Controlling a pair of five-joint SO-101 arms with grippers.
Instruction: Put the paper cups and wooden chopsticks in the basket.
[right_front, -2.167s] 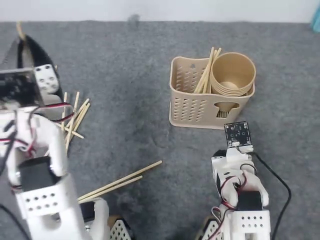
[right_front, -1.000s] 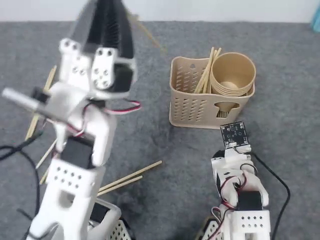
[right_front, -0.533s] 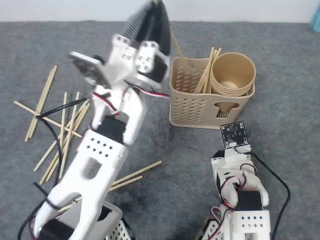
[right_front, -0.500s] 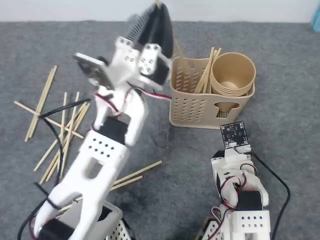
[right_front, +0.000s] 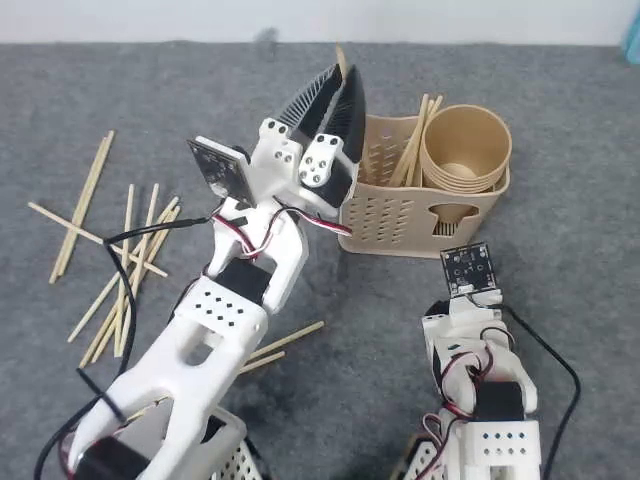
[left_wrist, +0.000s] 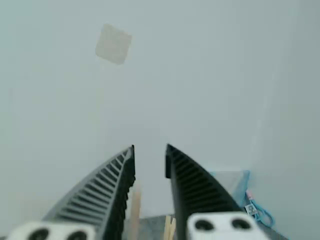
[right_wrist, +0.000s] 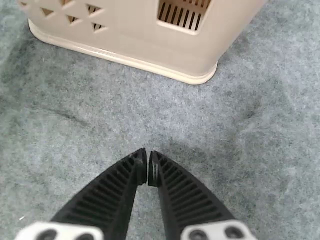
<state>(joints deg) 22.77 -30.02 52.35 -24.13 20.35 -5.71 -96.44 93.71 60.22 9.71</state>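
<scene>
Left arm: left gripper (right_front: 343, 78) at upper centre of the high view; fingers opening to let go of the chopstick (right_front: 341, 54), tips a little apart
Stick axis: runs across the fingers, down into the basket; its other end pokes past the tips towards the top of the frame
Basket: basket (right_front: 400, 215) lies just right of the fingers; its left compartment, with the stored chopsticks (right_front: 412, 145), is nearest; paper cups (right_front: 465, 150) sit in the right one
Right arm: right gripper (right_wrist: 147, 167) pressed together on nothing, low over the counter (right_front: 560, 120) below the basket
Left over: loose chopsticks (right_front: 130, 260) at left
Judgement: left arm does the drop; the stick already points down into the basket, so just let it go
</scene>
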